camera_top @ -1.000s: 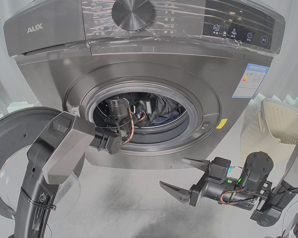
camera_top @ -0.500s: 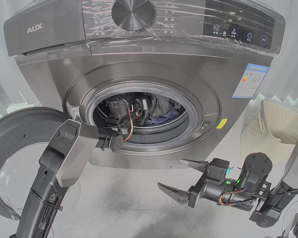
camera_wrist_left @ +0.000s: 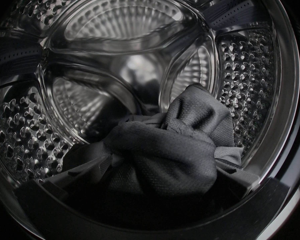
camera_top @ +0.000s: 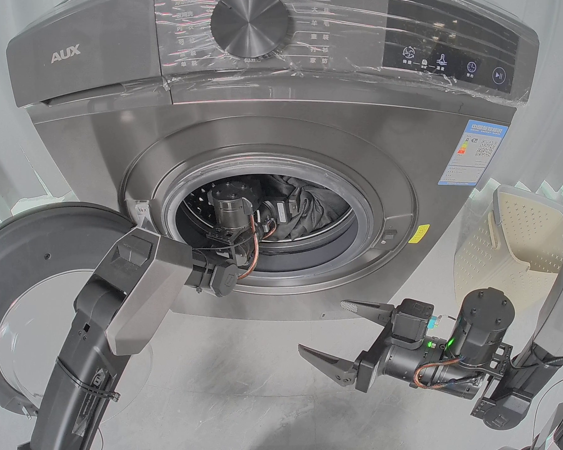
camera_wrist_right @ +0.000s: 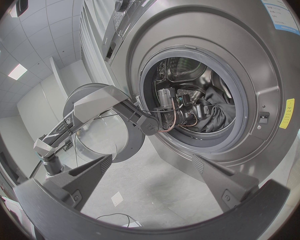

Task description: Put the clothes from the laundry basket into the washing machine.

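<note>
Head view: front-loading washing machine (camera_top: pixel 281 126) with its round door (camera_top: pixel 25 264) swung open on the robot's left and a cream perforated laundry basket (camera_top: pixel 532 239) standing near the machine on the right, its bare inner wall turned toward the camera. The left arm passes through the porthole, and the left gripper (camera_top: pixel 284 209) lies inside the drum against a heap of dark clothes (camera_top: pixel 316 204). It is open and does not grip the cloth. The right gripper (camera_top: pixel 324 327) hangs low in front of the machine, below the porthole, spread wide and holding nothing.

Left wrist view: interior of the drum (camera_wrist_left: pixel 26 130), which the head view shows only in part. It has a dimpled steel wall, raised paddles and a ribbed back plate. The dark clothes (camera_wrist_left: pixel 163 157) lie bunched on the drum floor toward the front, one fold rising to a peak, with a lighter grey fold (camera_wrist_left: pixel 228 154) just beside it.

Right wrist view: the porthole seen from below and outside, framed by the two wide-set fingers (camera_wrist_right: pixel 90 174) of the right gripper (camera_wrist_right: pixel 150 160). The left arm's wrist sits within the rubber door seal (camera_wrist_right: pixel 236 94), and the clothes (camera_wrist_right: pixel 220 114) are piled in the drum beyond the left gripper
</note>
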Controlling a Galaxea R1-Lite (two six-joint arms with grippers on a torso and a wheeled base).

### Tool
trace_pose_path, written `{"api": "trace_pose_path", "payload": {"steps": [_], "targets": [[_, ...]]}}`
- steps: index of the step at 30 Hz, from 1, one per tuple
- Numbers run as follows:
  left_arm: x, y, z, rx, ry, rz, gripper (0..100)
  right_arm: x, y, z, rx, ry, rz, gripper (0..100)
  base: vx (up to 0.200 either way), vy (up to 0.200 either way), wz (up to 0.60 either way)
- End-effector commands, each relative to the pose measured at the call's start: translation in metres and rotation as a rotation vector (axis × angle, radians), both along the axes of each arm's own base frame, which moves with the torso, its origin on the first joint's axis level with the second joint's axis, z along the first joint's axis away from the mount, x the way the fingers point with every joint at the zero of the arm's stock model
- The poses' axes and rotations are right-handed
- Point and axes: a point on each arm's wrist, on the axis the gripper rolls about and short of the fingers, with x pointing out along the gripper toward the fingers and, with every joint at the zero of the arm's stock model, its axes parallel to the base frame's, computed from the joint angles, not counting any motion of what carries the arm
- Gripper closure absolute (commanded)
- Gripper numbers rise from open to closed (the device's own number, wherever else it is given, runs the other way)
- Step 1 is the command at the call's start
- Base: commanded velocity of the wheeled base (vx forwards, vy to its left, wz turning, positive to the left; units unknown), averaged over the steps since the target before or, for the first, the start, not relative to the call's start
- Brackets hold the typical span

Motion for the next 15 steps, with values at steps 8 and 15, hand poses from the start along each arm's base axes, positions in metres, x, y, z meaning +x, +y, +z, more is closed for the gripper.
{"api": "trace_pose_path", "payload": {"steps": [8, 15], "targets": [[-0.027, 0.004, 0.017, 0.017, 0.033, -0.029, 0, 0.0, 0.0, 0.0, 0.001, -0.001, -0.001, 0, 0.0, 0.0, 0.0], [-0.054, 0.004, 0.031, 0.028, 0.047, -0.055, 0, 0.0, 0.0, 0.0, 0.001, -0.001, -0.001, 0, 0.0, 0.0, 0.0]]}}
